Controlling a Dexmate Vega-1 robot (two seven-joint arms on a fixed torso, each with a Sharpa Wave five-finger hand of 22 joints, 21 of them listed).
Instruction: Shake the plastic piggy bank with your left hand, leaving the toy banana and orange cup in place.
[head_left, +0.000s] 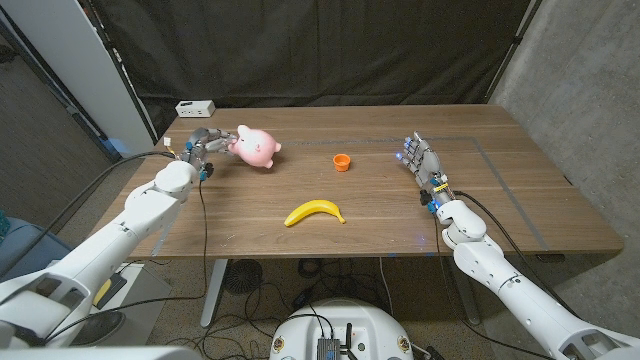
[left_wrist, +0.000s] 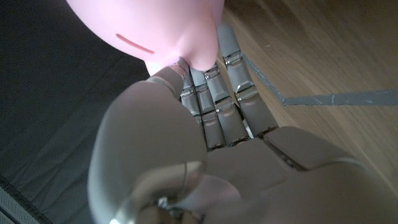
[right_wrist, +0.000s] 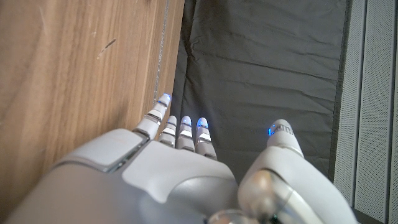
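Note:
The pink plastic piggy bank (head_left: 256, 148) is at the table's far left, tilted, with my left hand (head_left: 208, 143) gripping its left end. The left wrist view shows the piggy bank (left_wrist: 155, 28), coin slot visible, pressed against my fingers (left_wrist: 221, 81) and thumb. I cannot tell whether it touches the table. The yellow toy banana (head_left: 315, 212) lies at the table's front middle. Beyond it, near the centre, stands the small orange cup (head_left: 342, 161). My right hand (head_left: 421, 162) holds nothing at the right, fingers apart; it shows as the right hand (right_wrist: 186, 168) in its own wrist view.
A white box (head_left: 195, 107) sits at the table's far left corner, just behind the left hand. Grey tape (head_left: 500, 165) marks a rectangle on the wooden table (head_left: 520, 215). A black curtain hangs behind the far edge.

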